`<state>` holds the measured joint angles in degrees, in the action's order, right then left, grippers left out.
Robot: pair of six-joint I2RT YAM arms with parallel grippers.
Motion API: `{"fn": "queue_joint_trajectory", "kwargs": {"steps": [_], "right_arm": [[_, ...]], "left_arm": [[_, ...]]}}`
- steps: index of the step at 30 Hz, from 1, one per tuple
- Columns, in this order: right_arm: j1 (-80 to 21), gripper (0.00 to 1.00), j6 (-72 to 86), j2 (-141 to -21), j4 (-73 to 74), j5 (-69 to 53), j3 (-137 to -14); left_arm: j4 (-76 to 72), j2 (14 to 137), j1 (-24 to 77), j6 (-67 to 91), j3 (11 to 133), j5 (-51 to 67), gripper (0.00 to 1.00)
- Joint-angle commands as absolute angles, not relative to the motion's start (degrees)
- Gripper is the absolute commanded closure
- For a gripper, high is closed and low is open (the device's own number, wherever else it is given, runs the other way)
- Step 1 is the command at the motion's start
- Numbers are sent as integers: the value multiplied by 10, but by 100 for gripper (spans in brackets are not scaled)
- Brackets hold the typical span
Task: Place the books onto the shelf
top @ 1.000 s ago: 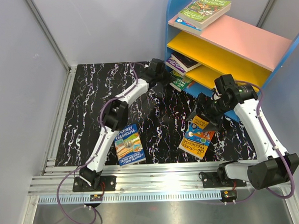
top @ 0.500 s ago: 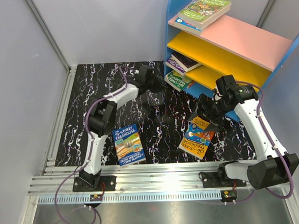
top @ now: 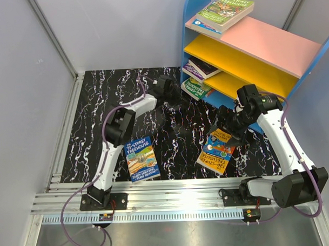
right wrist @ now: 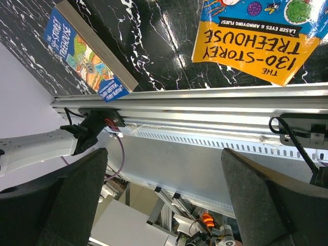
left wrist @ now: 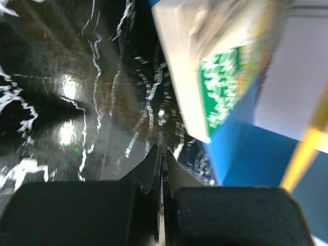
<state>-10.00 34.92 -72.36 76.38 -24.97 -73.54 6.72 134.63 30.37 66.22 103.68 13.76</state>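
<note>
The shelf (top: pixel 259 44) is set at the far right of the table (top: pixel 99 103). A stack (top: pixel 225 12) of two books is seen on its pink board and a dark book (top: pixel 200 68) on the yellow board below. A green book (top: pixel 196 89) sits at the lowest board, its near end jutting out past the frame. Two more are seen flat on the table: a blue book (top: pixel 141 159) near the left base and an orange book (top: pixel 219 153) near the right.

The left gripper (top: pixel 174 93) is clenched on nothing, its tips just beside the green book; whether contact is made cannot be told. A nudge inward is judged to be the step in hand. The push is best applied squarely to the jutting edge and along the board, so the book is slid in, not twisted off.

The right gripper (top: pixel 228 127) is held released, wide, above the orange book's far end. That thin cover is best caught at one edge.
</note>
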Motion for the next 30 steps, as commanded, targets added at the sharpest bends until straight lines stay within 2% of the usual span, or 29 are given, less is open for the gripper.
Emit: {"fn": "queue_joint_trajectory", "kwargs": {"steps": [1,10,15,19,21,22,24,25,30], "right_arm": [[-93,0,344,-727,770,-244,-744],[-88,0,338,-738,780,-234,-746],[-84,0,329,-752,793,-219,-767],[-83,0,326,-767,794,-221,-778],[-83,0,325,-770,790,-226,-778],[-82,0,327,-773,788,-228,-776],[-82,0,329,-774,778,-233,-771],[-82,0,329,-773,774,-235,-766],[-83,0,319,-766,717,-267,-738]], "left_arm": [[67,1371,310,664,1102,150,100],[66,1488,316,702,1250,146,100],[26,1556,318,776,1336,144,100],[-18,1573,317,795,1347,147,100],[-46,1557,314,794,1326,162,100],[-81,1540,313,789,1277,168,100],[-121,1472,309,782,1211,185,100],[-136,1447,308,769,1142,189,100],[-134,1261,294,709,960,214,100]]}}
